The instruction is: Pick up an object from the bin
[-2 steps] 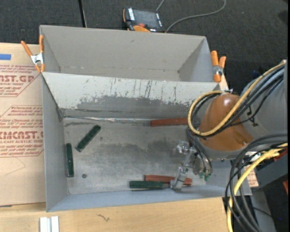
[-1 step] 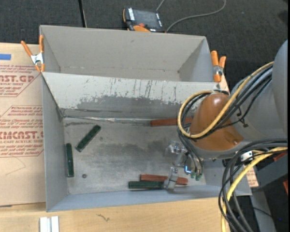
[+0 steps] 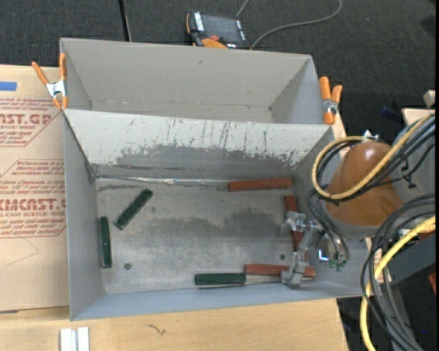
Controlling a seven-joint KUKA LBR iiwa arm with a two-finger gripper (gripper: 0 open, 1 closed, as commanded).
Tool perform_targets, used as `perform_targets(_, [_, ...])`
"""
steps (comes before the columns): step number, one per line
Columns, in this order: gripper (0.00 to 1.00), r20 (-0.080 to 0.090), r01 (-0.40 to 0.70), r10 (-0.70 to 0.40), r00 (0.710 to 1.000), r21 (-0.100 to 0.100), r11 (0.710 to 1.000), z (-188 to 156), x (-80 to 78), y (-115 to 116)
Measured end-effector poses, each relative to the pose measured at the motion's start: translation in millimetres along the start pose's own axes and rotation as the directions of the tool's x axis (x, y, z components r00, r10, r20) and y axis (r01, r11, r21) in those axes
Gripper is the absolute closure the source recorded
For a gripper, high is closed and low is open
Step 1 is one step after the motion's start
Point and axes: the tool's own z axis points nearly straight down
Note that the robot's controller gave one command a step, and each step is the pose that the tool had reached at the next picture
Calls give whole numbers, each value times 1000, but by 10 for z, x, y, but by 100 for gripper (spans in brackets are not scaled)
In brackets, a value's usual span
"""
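The grey bin (image 3: 80, 196) takes up the middle, and the arm (image 3: 358, 185), with its orange cover, reaches over the bin's right wall. The gripper (image 3: 298, 249) sits low in the bin's near right corner with its fingers (image 3: 295, 225) apart. A red stick (image 3: 265, 270) lies along the bin's near wall, its right end at the gripper's nearer finger. A green stick (image 3: 219, 278) lies just left of it. A short red stick (image 3: 289, 203) stands by the bin's right wall, just beyond the gripper.
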Motion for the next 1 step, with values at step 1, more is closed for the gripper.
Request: perform_targets(1, [100, -5, 5, -5, 1000, -3, 1000, -6, 11, 42])
